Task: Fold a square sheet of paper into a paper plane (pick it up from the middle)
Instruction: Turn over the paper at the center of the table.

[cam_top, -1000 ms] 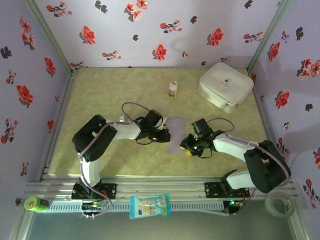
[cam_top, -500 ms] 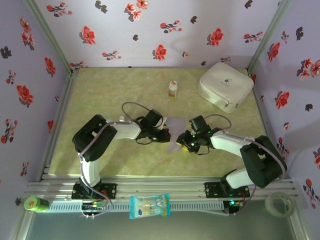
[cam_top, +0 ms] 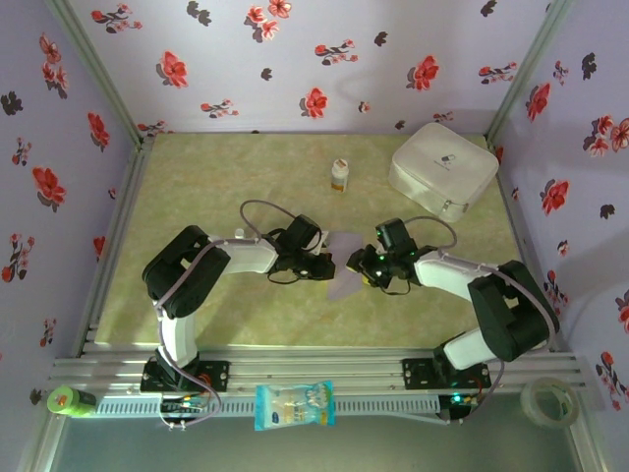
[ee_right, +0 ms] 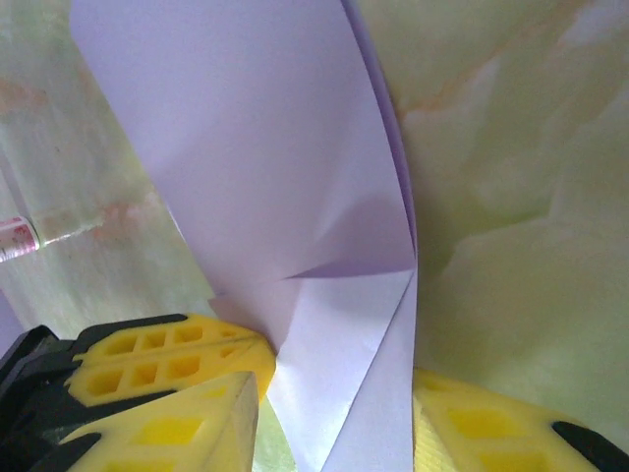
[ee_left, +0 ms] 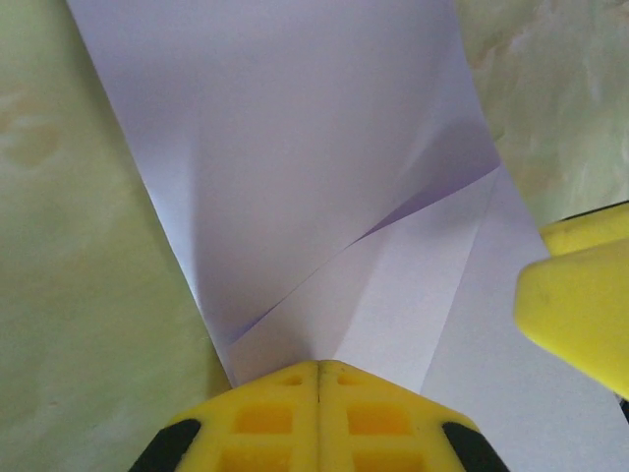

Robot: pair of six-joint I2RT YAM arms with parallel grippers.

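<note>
Sliding in from the right, the right pincer (cam_top: 362,267) has spread its jaws and now straddles a raised flap of the square sheet of paper (ee_left: 295,147), part-folded mid-desk (cam_top: 226,177), while the left pincer (ee_left: 317,388) stays clamped on its edge, so another crease looks close.

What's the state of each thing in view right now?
square sheet of paper: lying on the table, partly folded, not yet a plane.
left gripper: shut, tips at the paper's edge.
right gripper: open, straddling the paper's folded corner.
white case: closed.
small white bottle: upright, capped.
snack packet: lying flat.
</note>
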